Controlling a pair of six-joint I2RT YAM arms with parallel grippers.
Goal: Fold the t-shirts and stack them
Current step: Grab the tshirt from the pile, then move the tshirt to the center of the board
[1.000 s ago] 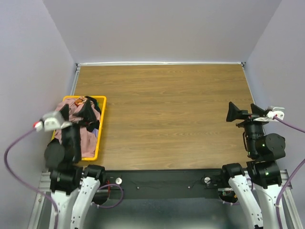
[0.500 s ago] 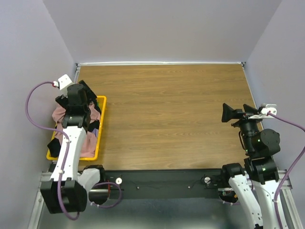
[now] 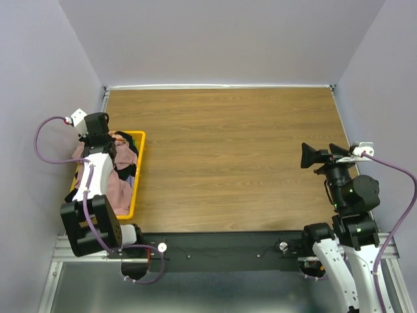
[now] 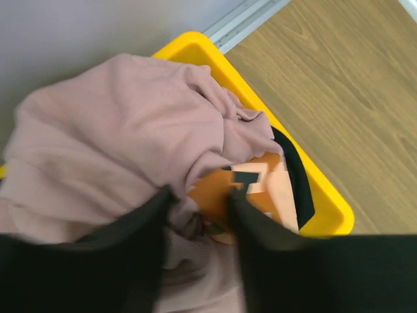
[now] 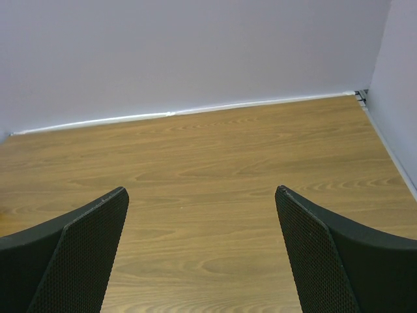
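A dusty-pink t-shirt (image 4: 111, 130) lies heaped in the yellow basket (image 3: 139, 163) at the table's left edge, and an orange and peach print (image 4: 260, 189) shows on it. A black t-shirt (image 3: 128, 156) lies partly under it. My left gripper (image 4: 199, 195) reaches down into the basket near its far end (image 3: 104, 140). Its jaws are narrowed on a bunched fold of the pink cloth. My right gripper (image 3: 319, 154) hovers wide open over bare table at the right, holding nothing (image 5: 201, 190).
The basket's yellow rim (image 4: 326, 202) borders the wooden table (image 3: 228, 156). Purple walls close in the table on the left, back and right. A metal rail (image 4: 247, 19) runs along the wall behind the basket.
My left arm swung from beside the basket out over its far end and dropped into the clothes, and its jaws closed from wide open onto the pink cloth. The right gripper drifted slightly left.
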